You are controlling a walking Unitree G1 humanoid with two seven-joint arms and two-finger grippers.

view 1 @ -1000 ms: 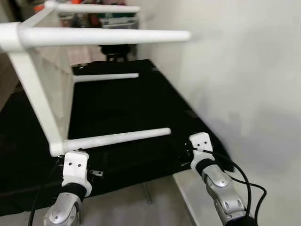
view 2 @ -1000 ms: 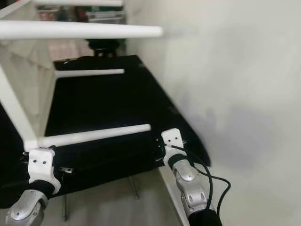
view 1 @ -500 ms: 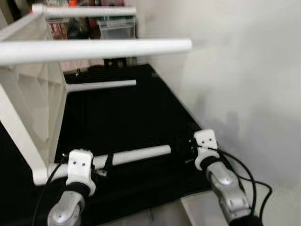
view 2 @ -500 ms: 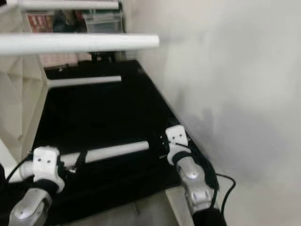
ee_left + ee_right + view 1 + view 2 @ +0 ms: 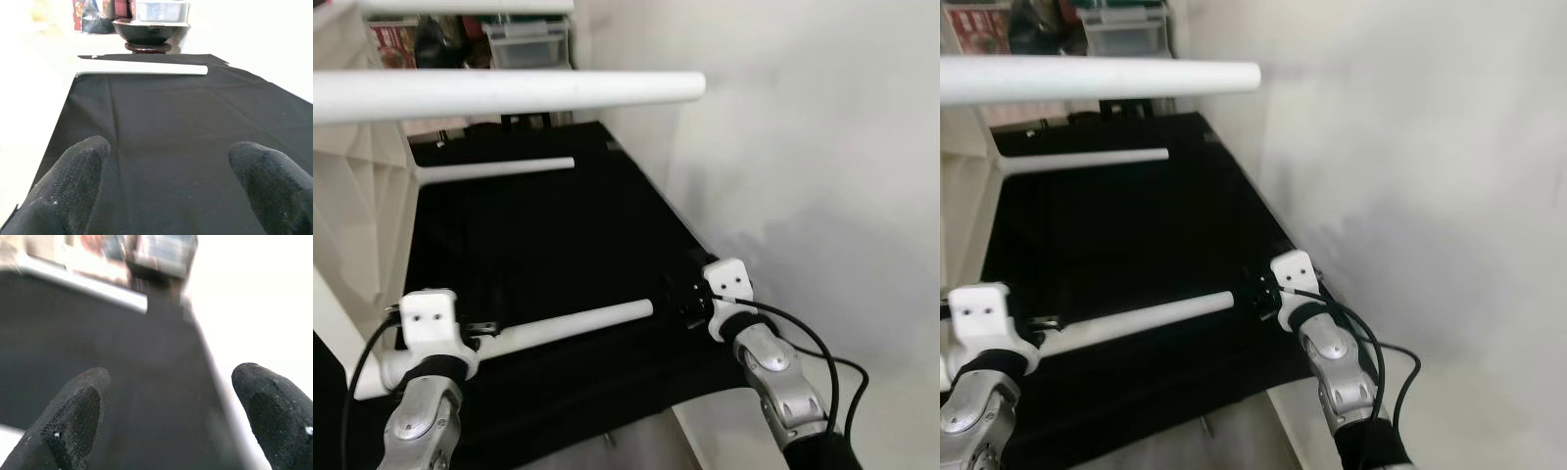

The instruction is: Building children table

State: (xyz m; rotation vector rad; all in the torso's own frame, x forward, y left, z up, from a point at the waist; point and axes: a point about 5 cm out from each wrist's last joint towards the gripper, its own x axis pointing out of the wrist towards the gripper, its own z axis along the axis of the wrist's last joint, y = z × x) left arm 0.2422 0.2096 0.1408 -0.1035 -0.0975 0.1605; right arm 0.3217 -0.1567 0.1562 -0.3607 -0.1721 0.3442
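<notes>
White children's table (image 5: 372, 211), four legs fitted, on its side on black cloth (image 5: 558, 235); left gripper (image 5: 168, 183) and right gripper (image 5: 171, 416) beside it, agape, empty; uprighting apparently left.

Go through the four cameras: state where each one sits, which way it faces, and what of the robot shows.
Left eye, right eye: on the head, looking down at the white table on its side on the black cloth; both arms show.
Left wrist: along the left hand, its fingers apart, over the cloth.
Right wrist: along the right hand, blurred.
Shared: the far leg.
</notes>
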